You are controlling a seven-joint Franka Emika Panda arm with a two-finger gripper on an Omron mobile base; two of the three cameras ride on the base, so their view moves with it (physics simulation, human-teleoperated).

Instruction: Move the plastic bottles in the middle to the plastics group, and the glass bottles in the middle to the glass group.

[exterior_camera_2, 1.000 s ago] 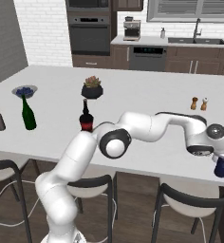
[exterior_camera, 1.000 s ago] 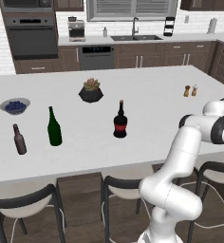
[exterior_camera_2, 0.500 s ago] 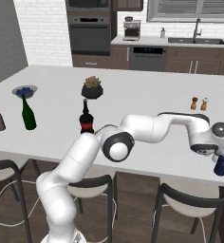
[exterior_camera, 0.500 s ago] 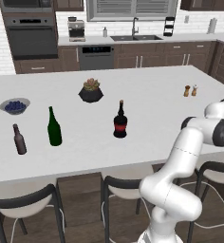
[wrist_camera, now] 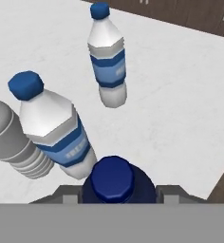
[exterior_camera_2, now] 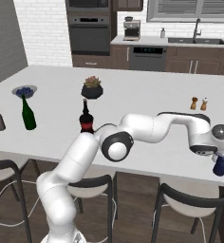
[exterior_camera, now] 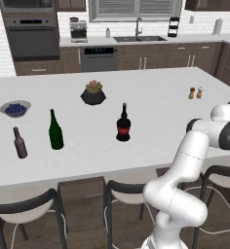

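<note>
— Where is the arm's gripper [exterior_camera_2: 221, 160] right now?

— At the near right edge of the white island counter [exterior_camera_2: 133, 109]. The dark blue plastic bottle with a blue cap [wrist_camera: 115, 182] sits between the two dark fingertips [wrist_camera: 66, 193], which stand against its sides, so the jaws are closed on it at about half their spread. From the right side the same bottle [exterior_camera_2: 221, 165] hangs under the hand, at the counter's rim.

— And just past it?

— Two clear-whitish water bottles with blue caps and blue label bands: one [wrist_camera: 54, 127] close beside the blue bottle, another [wrist_camera: 107, 56] farther on, apart. A grey ribbed bottle [wrist_camera: 12, 137] touches the nearer one on its left.

— What about the glass?

— The dark round-bodied bottle with a red label band [exterior_camera: 123, 124] stands upright mid-counter. To its left, well apart, are the tall slim dark-green bottle [exterior_camera: 55, 131] and the small brown bottle [exterior_camera: 20, 143], near each other. Beyond them, a bowl of blue berries [exterior_camera: 14, 108] and a dark potted plant [exterior_camera: 93, 92]; far right, two small shakers [exterior_camera: 195, 92].
</note>
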